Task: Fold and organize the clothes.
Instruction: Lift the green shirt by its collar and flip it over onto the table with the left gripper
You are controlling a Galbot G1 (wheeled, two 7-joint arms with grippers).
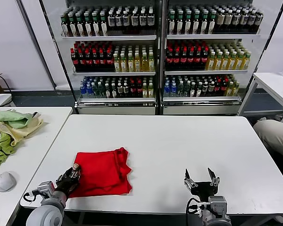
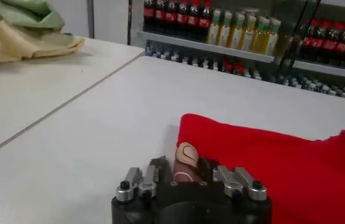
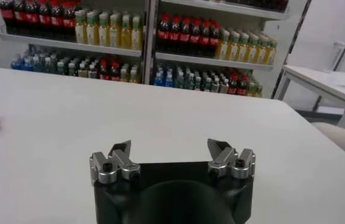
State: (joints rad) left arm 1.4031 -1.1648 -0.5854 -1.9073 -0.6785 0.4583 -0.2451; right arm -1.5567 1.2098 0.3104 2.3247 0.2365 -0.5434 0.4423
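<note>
Both grippers sit at the near edge of the white table (image 1: pixel 179 141), closest to the head camera. On the robot's left, the left gripper (image 1: pixel 73 173) lies low at the left edge of the red T-shirt (image 1: pixel 104 172), nearer its far-left corner, its fingers drawn together with a tan and brown bit of the shirt showing between them. From the left wrist view this bit of cloth is held between the fingers at the very edge of the red fabric. On the robot's right, the right gripper (image 1: pixel 201 181) hovers over bare tabletop near the front edge, well apart from the shirt, with its 2 fingers spread wide and nothing between them; the right wrist view shows the same, each metal fingertip (image 3: pixel 121 152) standing clear of the other.

That T-shirt lies on the near-left part of the table as a roughly square folded bundle, plain red side up, with a rumpled, bunched edge along its right side. No print is visible on the rest of the exposed surface.

On a second table (image 1: pixel 33 146) to the robot's left rests a heap of pale green and yellow cloths (image 1: pixel 9 132), and a white computer mouse (image 1: pixel 5 181) lies nearer the front. Behind the tables stand 2 glass-fronted coolers (image 1: pixel 160 56), each with 3 shelves packed with bottled drinks.
</note>
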